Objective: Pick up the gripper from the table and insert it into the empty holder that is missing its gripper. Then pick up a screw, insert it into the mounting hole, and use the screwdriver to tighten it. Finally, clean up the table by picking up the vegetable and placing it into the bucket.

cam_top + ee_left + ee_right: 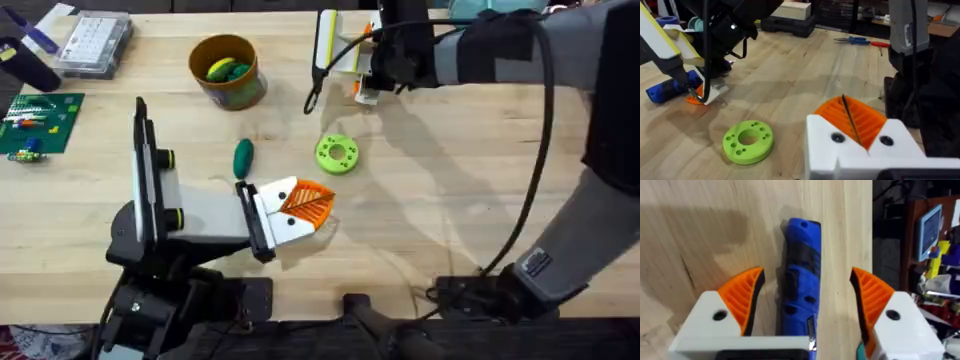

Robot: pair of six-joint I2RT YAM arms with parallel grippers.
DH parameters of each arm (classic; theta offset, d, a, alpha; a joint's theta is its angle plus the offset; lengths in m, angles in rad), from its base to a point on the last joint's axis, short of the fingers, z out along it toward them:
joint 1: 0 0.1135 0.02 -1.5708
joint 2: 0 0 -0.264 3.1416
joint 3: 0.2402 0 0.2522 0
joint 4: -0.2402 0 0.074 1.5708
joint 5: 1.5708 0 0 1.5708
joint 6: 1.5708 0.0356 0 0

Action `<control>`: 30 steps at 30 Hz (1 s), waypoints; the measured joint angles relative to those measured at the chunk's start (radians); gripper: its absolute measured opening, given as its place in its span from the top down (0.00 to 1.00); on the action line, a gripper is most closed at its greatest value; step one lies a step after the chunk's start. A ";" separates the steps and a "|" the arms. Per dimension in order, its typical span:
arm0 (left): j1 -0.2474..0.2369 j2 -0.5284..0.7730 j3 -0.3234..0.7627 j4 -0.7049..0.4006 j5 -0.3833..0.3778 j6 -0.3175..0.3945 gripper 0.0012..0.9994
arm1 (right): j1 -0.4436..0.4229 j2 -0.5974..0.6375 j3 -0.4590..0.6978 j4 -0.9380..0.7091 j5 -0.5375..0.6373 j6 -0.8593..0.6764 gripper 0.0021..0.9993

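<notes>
The blue screwdriver (801, 295) lies flat on the table at the far side. My right gripper (806, 275) hangs open right over it, one orange pad on each side and apart from it. In the overhead view that gripper (365, 88) covers the driver. My left gripper (322, 198) is shut near the table's middle, its orange pads (860, 117) pressed together with nothing seen between them. The dark green vegetable (243, 156) lies just beyond the left arm. The bucket (228, 72) stands at the back with yellow and green pieces inside. Screw and mounting hole are out of view.
A light green ring disc (337, 153) lies between the two grippers. A white and yellow fixture (327, 40) is mounted on the right gripper at the back. A clear parts box (95, 45) and a green circuit board (38, 120) sit at the far left.
</notes>
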 joint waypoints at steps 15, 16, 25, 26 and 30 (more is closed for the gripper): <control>0.000 0.000 0.000 0.000 0.000 0.000 0.99 | 0.003 0.000 0.000 -0.003 -0.001 0.053 0.01; 0.000 0.000 0.000 0.000 0.000 0.000 0.99 | 0.003 0.000 0.000 -0.003 -0.001 0.053 0.01; 0.000 0.000 0.000 0.000 0.000 0.000 0.99 | 0.003 0.000 0.000 -0.003 -0.001 0.053 0.01; 0.000 0.000 0.000 0.000 0.000 0.000 0.99 | 0.003 0.000 0.000 -0.003 -0.001 0.053 0.01; 0.000 0.000 0.000 0.000 0.000 0.000 0.99 | 0.003 0.000 0.000 -0.003 -0.001 0.053 0.01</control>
